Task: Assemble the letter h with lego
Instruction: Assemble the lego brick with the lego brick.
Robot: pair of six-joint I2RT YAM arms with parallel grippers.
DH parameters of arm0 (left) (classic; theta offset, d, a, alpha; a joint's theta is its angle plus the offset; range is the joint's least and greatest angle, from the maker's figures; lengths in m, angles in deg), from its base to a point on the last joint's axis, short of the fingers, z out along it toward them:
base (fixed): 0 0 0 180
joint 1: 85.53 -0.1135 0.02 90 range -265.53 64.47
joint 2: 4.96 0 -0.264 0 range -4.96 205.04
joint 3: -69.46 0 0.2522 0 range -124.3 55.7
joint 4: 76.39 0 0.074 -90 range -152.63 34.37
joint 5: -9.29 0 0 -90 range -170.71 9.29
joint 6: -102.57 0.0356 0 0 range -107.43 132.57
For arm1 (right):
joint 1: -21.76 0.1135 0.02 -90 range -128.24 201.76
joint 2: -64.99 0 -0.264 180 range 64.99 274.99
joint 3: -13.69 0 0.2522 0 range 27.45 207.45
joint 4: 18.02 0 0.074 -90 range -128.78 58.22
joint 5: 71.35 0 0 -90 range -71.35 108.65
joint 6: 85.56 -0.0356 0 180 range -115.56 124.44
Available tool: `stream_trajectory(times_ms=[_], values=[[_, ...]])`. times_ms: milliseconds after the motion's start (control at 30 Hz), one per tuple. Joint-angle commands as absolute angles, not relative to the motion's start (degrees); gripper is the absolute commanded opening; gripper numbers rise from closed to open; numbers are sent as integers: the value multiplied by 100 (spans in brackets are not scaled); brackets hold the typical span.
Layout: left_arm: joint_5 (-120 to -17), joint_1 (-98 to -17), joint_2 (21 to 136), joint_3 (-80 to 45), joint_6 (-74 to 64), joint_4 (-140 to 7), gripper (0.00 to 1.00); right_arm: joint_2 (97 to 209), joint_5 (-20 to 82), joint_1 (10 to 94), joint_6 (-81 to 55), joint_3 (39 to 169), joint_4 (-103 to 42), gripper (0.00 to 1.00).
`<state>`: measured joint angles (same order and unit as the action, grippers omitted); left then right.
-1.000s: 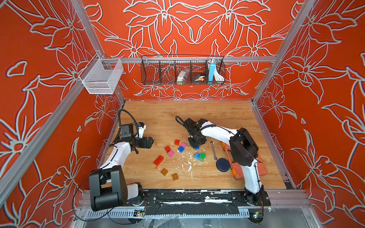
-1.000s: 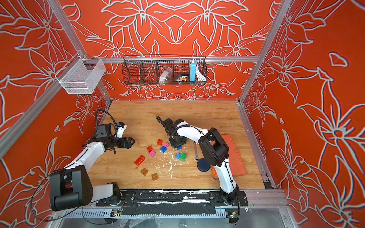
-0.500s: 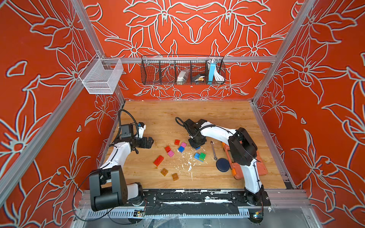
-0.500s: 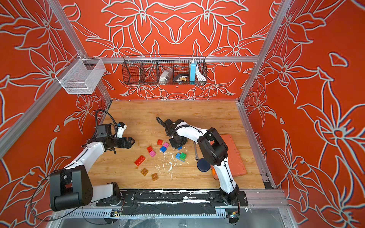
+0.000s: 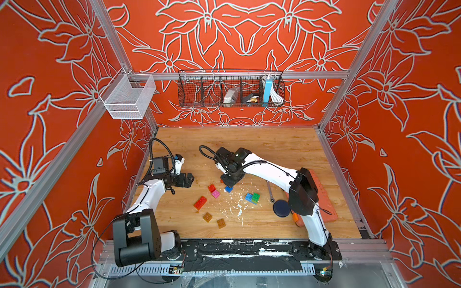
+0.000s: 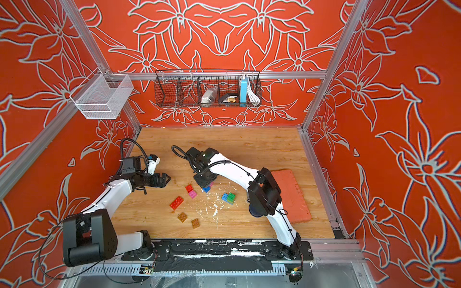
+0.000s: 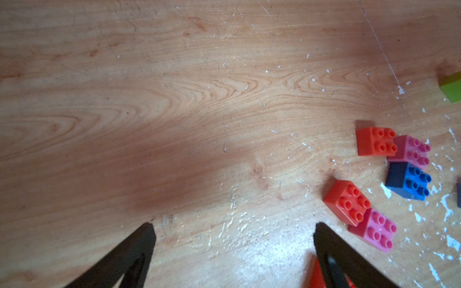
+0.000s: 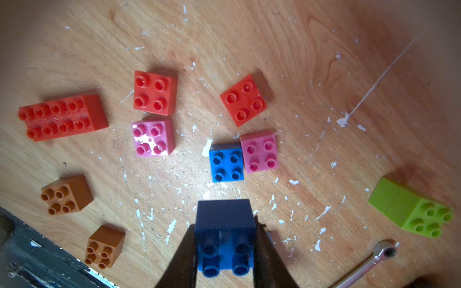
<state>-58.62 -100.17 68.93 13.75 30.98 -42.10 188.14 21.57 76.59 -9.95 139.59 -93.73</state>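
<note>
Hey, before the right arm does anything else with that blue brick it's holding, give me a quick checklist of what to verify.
1. Grip: the right gripper has its jaws shut on the held blue brick: ok.
2. Held brick lifted clear of the table: cannot tell.
3. The left gripper is open, with nothing between its jaws: ok.
4. The two arms are well apart in both top views: ok.
5. The loose blue brick lies studs up against a pink brick, with nothing on top: ok.
6. The wrench lies apart from the bricks: ok.
</note>
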Motion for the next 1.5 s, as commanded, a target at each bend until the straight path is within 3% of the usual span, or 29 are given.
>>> stream_trajectory(times_ms=[0,700,1467], values=[[-5863,-10026,6839,1366,3154,-4167,100,19201,2170,7672,-897,14119,-9777,23],[-5839,-10025,6834,1368,3164,-4179,100,19846,2208,7688,-526,14693,-9932,20],[-5820,-10024,6889,1338,3180,-4145,100,19930,2375,7684,-503,14172,-9556,20]])
